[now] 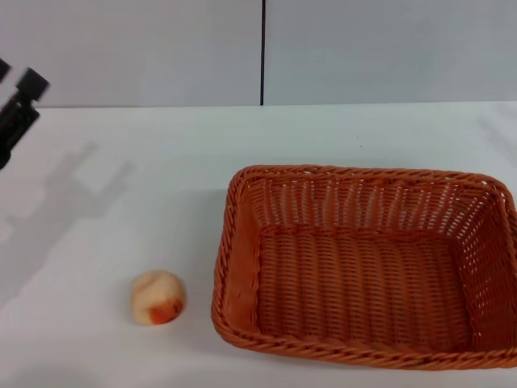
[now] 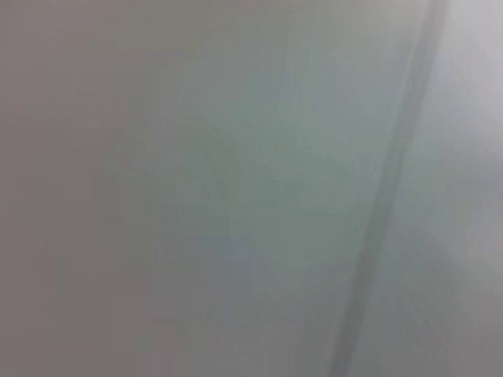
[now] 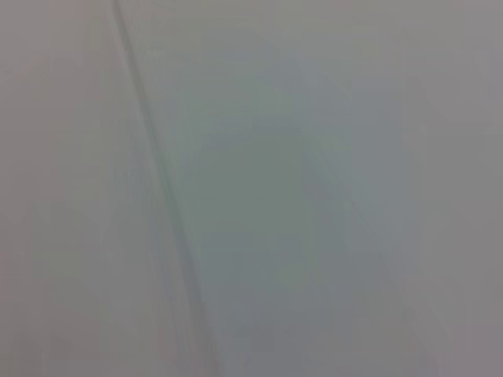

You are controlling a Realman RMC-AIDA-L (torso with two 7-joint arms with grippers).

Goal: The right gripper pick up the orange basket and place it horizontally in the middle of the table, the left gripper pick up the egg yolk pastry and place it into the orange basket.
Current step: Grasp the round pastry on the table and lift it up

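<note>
The orange basket (image 1: 365, 263) lies lengthwise on the white table (image 1: 161, 178), right of centre and close to the front edge, and holds nothing. The egg yolk pastry (image 1: 157, 297), a small cream bun with an orange-red blotch, sits on the table just left of the basket, apart from it. My left gripper (image 1: 18, 103) hangs at the far left edge of the head view, raised well behind and left of the pastry. The right gripper is out of view. Both wrist views show only a plain grey surface with a dark line.
A grey wall with a dark vertical seam (image 1: 262, 52) stands behind the table. Shadows of the left arm fall on the tabletop at the left (image 1: 77, 190).
</note>
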